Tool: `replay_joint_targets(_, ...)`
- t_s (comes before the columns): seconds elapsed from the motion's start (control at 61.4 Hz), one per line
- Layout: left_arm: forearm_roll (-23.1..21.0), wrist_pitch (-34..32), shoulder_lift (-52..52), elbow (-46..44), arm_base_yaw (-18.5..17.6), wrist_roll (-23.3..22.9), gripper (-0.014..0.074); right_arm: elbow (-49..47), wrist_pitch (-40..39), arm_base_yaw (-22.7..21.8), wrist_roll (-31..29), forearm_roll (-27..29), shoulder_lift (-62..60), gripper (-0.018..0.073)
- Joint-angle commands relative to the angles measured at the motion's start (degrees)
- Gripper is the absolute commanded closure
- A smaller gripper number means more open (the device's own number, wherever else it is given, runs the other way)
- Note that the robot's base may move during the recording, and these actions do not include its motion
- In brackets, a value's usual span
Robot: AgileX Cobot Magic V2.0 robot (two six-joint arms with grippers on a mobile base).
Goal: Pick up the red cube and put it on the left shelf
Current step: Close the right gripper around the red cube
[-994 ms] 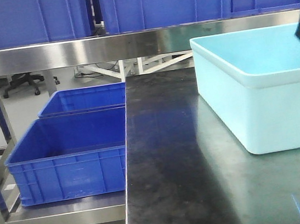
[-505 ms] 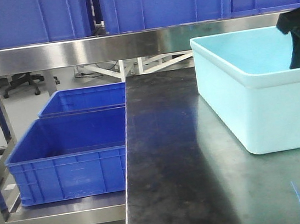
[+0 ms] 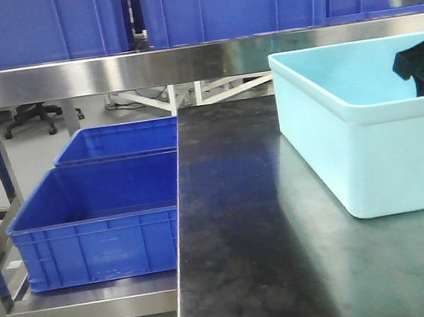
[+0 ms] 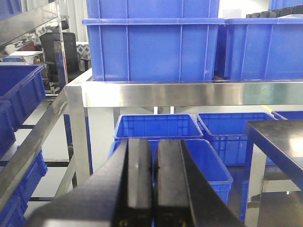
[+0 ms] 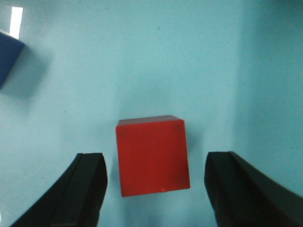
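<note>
- Red cube [image 5: 152, 156]: lies flat on the floor of the pale turquoise bin [image 3: 307, 76], one face turned up toward the right wrist camera. Nothing touches it.
- Right gripper [image 5: 155, 163]: claw spread wide, one black finger [image 5: 87, 187] on each side of the cube, with a strip of bin floor showing in both gaps. In the front view its black body dips into the bin at the far right, and the tips are hidden behind the near wall.
- Blue cube [image 5: 8, 54]: on the same bin floor, at the upper left corner of the right wrist view, well apart from the red one.
- Black-topped table [image 3: 236, 225]: carries the turquoise bin on its right side.
- Left gripper [image 4: 152, 163]: fingers pressed together with only a thin seam between them, holding nothing, facing the rack.
- Left shelf [image 4: 189, 93]: stainless-steel rack with upright posts and a brushed front rail. Stacked blue crates [image 4: 151, 47] stand on the upper tier and open blue crates [image 3: 99, 220] on the lower tier.
- Office chair [image 3: 30, 116]: on the floor behind the rack.
</note>
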Motion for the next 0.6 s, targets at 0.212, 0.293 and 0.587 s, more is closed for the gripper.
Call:
replay_joint_targets(0.212, 0.00, -4.74, -0.86, 1.41, -0.03, 0.01, 0.0495, -1.89, -4.97, -0.08, -0.50, -0.83, -1.78, 0.0015)
replay_joint_targets(0.293, 0.00, -4.74, -0.86, 1.41, -0.03, 0.01, 0.0495, -1.89, -5.15, -0.08, -0.50, -0.83, -1.50, 0.0015)
replay_joint_targets(0.587, 0.00, -4.74, -0.86, 1.41, -0.03, 0.01, 0.0495, -1.89, -5.15, -0.08, -0.50, -0.83, 0.36, 0.0015)
